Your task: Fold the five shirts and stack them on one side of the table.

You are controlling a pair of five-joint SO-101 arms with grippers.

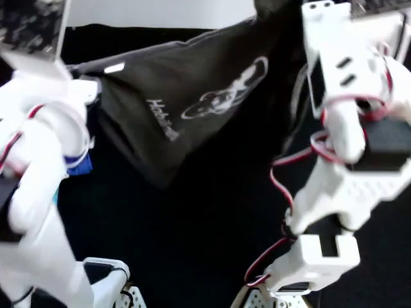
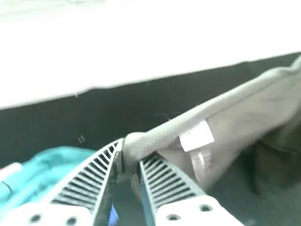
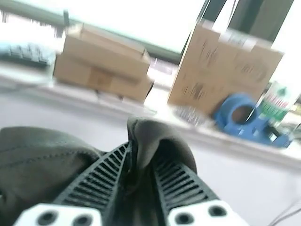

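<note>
a dark grey shirt [image 1: 192,102] hangs stretched across the upper middle of the high view, above the black table [image 1: 192,250]. the left gripper [image 2: 128,160] and right gripper [image 3: 141,165] each pinch a fold of its edge. the holds look thin, so uneven pulling could slip one corner free.

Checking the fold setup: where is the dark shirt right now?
In the high view the dark shirt is held up over the black table, stretched between the left gripper, clamped near its white label, and the right gripper.
</note>
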